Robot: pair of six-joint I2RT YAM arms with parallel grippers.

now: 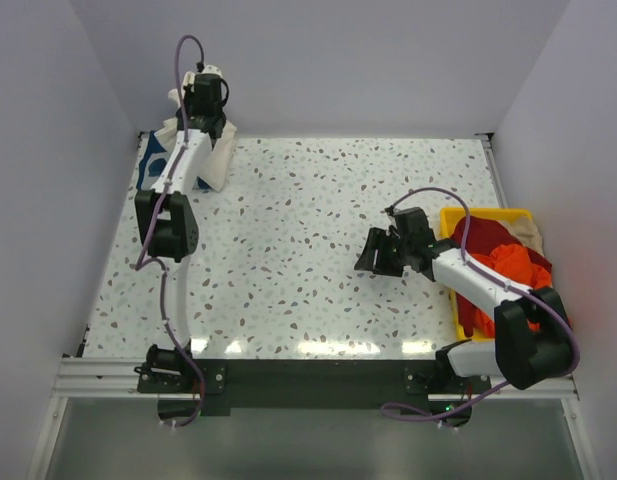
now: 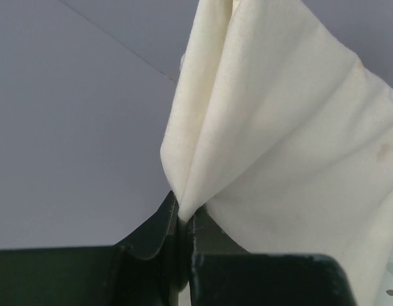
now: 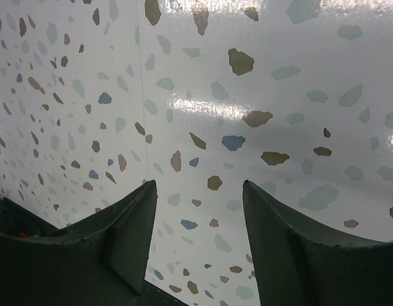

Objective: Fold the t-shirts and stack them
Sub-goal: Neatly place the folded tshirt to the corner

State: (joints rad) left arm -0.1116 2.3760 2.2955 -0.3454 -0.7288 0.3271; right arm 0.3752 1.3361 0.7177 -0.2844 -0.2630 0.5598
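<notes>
My left gripper [image 1: 201, 112] is raised over the table's far left corner and is shut on a fold of the cream t-shirt [image 1: 217, 165], which hangs down from it to the tabletop. In the left wrist view the jaws [image 2: 183, 220] pinch the cream cloth [image 2: 279, 159]. A navy blue t-shirt [image 1: 146, 168] lies partly hidden behind the left arm at the far left edge. The orange-red t-shirt [image 1: 508, 268] and the beige t-shirt [image 1: 529, 232] lie in the yellow bin [image 1: 478, 214]. My right gripper [image 1: 378, 253] is open and empty, low over the bare tabletop [image 3: 199, 191].
The speckled table [image 1: 308, 240] is walled at the back and on both sides. The yellow bin stands at the right edge beside the right arm. The right arm's cable loops over the bin.
</notes>
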